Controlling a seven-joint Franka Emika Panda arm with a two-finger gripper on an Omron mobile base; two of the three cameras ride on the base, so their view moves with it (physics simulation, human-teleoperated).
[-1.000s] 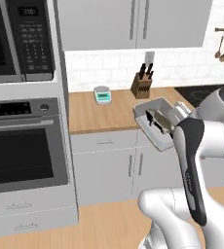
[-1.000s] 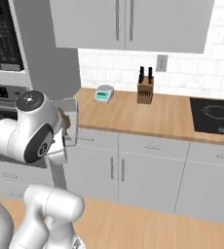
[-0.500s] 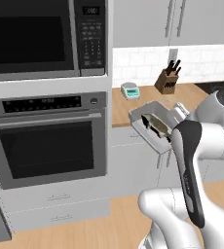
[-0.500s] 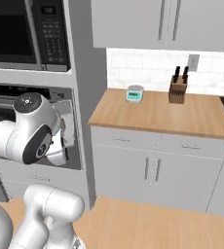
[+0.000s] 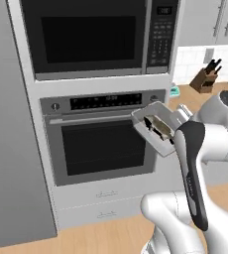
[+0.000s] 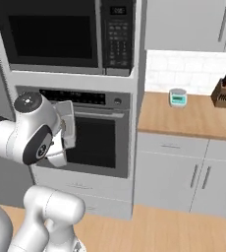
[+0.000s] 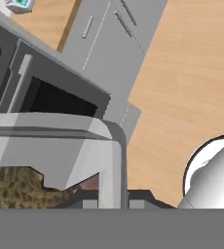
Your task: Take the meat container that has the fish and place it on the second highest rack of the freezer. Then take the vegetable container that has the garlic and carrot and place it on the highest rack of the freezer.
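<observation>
Gripper (image 7: 113, 197) clamped on the near wall of the meat container (image 5: 155, 128), one dark fingertip inside the wall and one outside, seen in the hand view. Container held off the ground, tilted, in front of the built-in oven (image 5: 103, 136) at about oven-door height; in the left base view it overlaps the right end of the oven's control panel. Fish (image 7: 16, 187), mottled brown, lies in the container against the gripped wall; also visible as a dark shape inside the tray in the left base view. Microwave (image 6: 66, 34) sits above the oven. To the right, wooden worktop (image 6: 193, 115) carries a small kitchen scale (image 6: 177, 97) and a knife block (image 6: 224, 91) by the tiled wall. Wood floor (image 7: 192, 78) below
</observation>
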